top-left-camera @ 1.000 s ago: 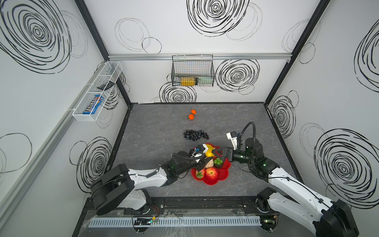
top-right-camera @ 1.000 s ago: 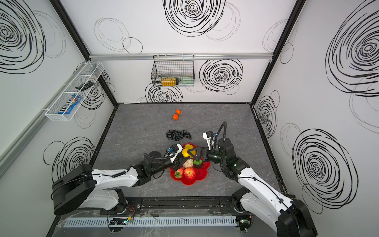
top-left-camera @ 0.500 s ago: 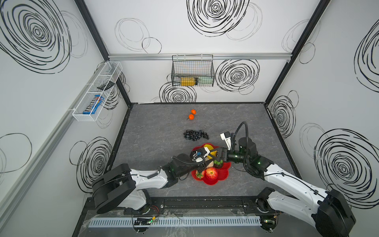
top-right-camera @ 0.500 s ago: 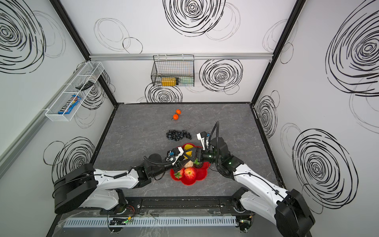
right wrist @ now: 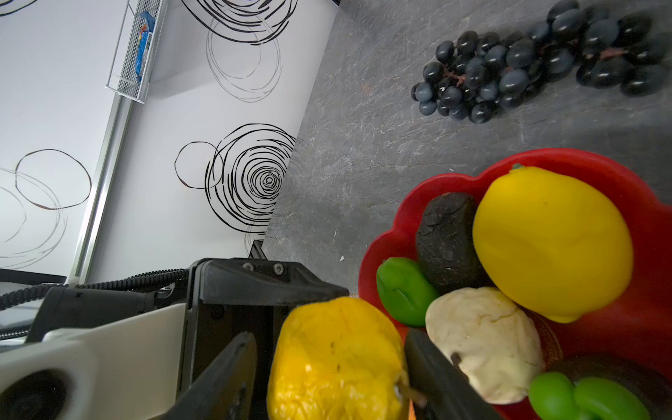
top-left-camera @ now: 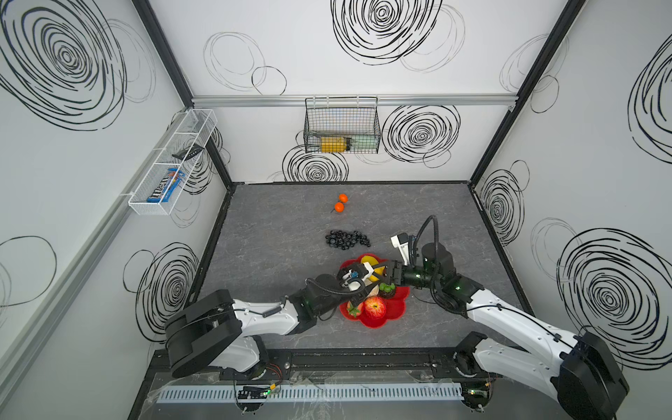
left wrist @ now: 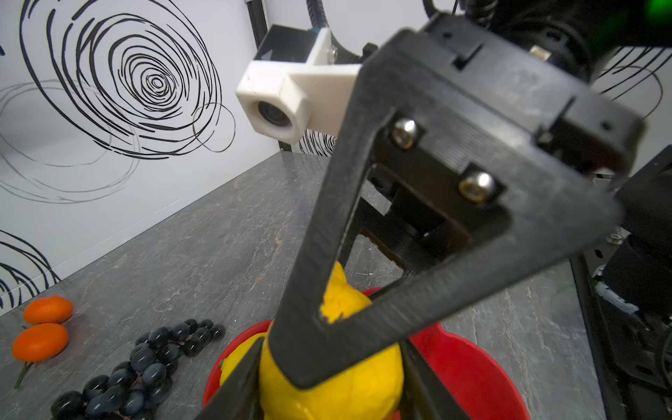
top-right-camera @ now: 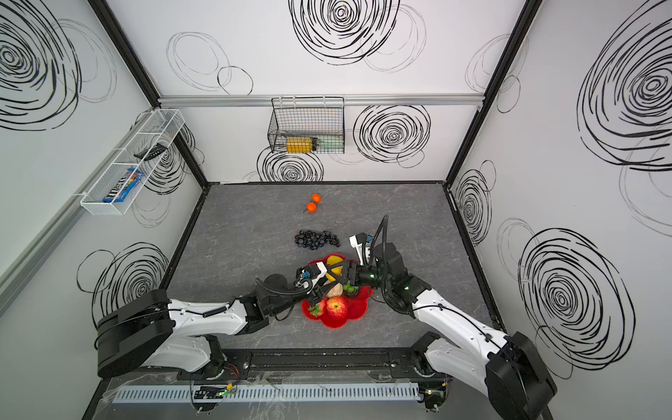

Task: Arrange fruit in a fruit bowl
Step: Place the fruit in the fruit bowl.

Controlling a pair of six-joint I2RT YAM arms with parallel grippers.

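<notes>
The left jaws are clenching the wrinkled lemon, the red flower bowl lying just beneath them; the right jaws are straddling it, one side gapping. Looking soft and light, it is wanting a gentle hold across its middle.

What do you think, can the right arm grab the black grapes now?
Probably not yet: the right gripper straddles the yellow lemon the left gripper holds. The grape bunch itself lies uncovered.
</notes>
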